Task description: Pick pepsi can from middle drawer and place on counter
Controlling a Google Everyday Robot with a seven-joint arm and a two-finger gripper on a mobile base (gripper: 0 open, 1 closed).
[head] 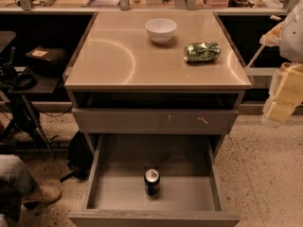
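The pepsi can (152, 182) stands upright in the open middle drawer (189, 193) at 6 o'clock, while our gripper (282, 102) hangs at 3 o'clock beside the counter (118, 56), spread or closed we cannot tell.

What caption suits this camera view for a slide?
Pepsi can upright in open middle drawer; hand at right edge, beside the counter holding bowl and green can.

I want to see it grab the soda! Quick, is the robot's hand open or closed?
Gripper: at the right edge, beside the counter, far from the pepsi can standing in the middle drawer; open or closed cannot be told.
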